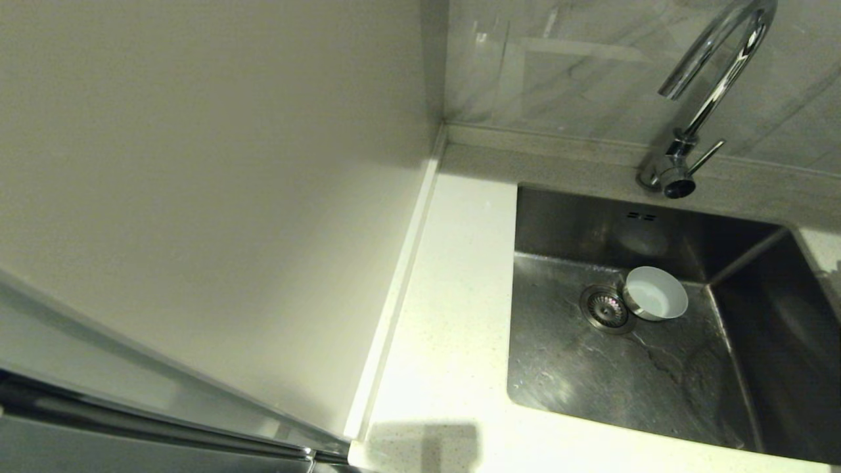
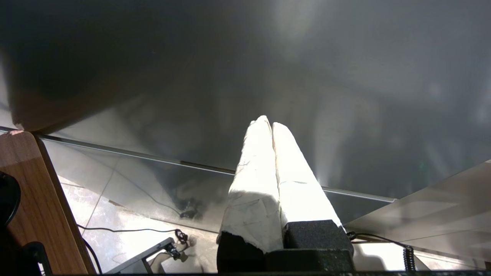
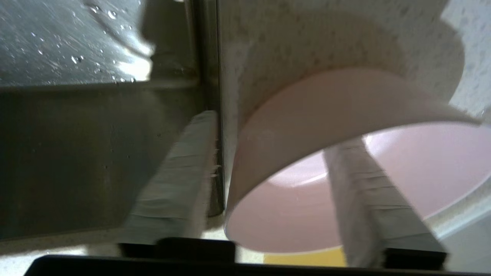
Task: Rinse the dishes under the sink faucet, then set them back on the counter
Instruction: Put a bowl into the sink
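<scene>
A pale blue bowl [image 1: 655,293] lies in the steel sink [image 1: 591,368], just right of the drain [image 1: 604,307]. The chrome faucet [image 1: 716,66] arches above the basin's back edge, and no water runs from it. In the right wrist view a pale pink bowl [image 3: 326,103] rests on the white counter [image 3: 307,34] beside the sink's rim [image 3: 209,57]. My right gripper [image 3: 274,130] is open astride the bowl's wall, one finger inside and the other outside with a gap. A strip of something flat and yellow shows under the pink one. My left gripper [image 2: 268,122] is shut and empty.
White counter [image 1: 453,295] runs along the sink's left side up to a raised edge strip and a plain wall. Grey marbled tiles stand behind the faucet. The left arm hangs low by a dark glossy panel, over floor with cables [image 2: 126,230]. Neither arm shows in the head view.
</scene>
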Available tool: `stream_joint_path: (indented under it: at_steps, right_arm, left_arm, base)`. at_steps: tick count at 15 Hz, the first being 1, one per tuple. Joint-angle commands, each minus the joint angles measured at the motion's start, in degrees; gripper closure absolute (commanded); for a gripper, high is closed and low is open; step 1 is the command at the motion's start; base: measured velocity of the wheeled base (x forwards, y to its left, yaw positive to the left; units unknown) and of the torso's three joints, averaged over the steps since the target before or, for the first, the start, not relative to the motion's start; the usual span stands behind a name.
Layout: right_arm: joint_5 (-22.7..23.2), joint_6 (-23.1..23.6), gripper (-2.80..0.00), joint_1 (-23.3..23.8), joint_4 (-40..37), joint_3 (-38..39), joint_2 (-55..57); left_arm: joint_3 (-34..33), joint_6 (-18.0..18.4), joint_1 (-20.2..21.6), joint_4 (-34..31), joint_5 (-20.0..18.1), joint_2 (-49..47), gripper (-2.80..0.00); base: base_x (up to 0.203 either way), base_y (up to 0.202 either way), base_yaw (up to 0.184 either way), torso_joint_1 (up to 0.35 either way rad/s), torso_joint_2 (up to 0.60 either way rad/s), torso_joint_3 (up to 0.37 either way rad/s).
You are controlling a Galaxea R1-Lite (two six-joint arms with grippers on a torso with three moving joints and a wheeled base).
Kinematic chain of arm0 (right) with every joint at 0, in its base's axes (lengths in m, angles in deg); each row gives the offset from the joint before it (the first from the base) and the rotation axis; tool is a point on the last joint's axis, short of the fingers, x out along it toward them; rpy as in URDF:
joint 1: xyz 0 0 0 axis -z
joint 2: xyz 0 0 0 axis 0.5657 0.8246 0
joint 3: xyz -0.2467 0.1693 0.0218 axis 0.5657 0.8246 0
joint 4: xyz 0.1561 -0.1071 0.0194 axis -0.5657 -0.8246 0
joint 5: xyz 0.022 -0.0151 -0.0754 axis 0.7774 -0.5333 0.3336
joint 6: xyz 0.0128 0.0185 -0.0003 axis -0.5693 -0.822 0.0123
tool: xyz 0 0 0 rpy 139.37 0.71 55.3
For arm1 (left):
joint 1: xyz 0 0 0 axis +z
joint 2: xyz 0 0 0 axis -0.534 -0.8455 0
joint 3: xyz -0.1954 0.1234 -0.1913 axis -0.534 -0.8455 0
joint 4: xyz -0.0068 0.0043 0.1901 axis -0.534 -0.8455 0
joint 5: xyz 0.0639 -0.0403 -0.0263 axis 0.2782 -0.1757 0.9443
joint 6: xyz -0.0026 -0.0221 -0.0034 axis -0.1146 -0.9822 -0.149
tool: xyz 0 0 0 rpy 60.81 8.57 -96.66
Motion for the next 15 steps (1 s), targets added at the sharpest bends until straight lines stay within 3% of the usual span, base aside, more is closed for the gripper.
stream_joint_path:
  at_steps: [1, 4, 7, 9, 15]
  right_arm:
    - [0.1, 0.1, 0.0, 0.0, -0.4, -0.7, 0.6]
    - [0.4, 0.2, 0.0, -0.3, -0.5, -0.5, -0.4]
    - [5.3, 1.3, 0.0, -1.7, -0.5, 1.2, -3.9]
    - [6.3, 3.1, 0.0, -2.4, -0.7, 3.6, -6.9]
    - [15.9, 15.4, 0.0, -5.1, -0.6, 22.2, -22.9]
  left_arm:
    - [-0.2, 0.0, 0.0, 0.0, 0.0, 0.0, 0.0]
    - [-0.2, 0.0, 0.0, 0.0, 0.0, 0.0, 0.0]
    - [-0.2, 0.0, 0.0, 0.0, 0.0, 0.0, 0.0]
    - [-0.2, 0.0, 0.0, 0.0, 0.0, 0.0, 0.0]
    - [-0.2, 0.0, 0.0, 0.0, 0.0, 0.0, 0.0]
  base:
    - [0.0, 0.0, 0.0, 0.0, 0.0, 0.0]
    - [0.0, 0.0, 0.0, 0.0, 0.0, 0.0]
    - [0.0, 0.0, 0.0, 0.0, 0.0, 0.0]
    - [0.0, 0.0, 0.0, 0.0, 0.0, 0.0]
    - [0.0, 0.0, 0.0, 0.0, 0.0, 0.0]
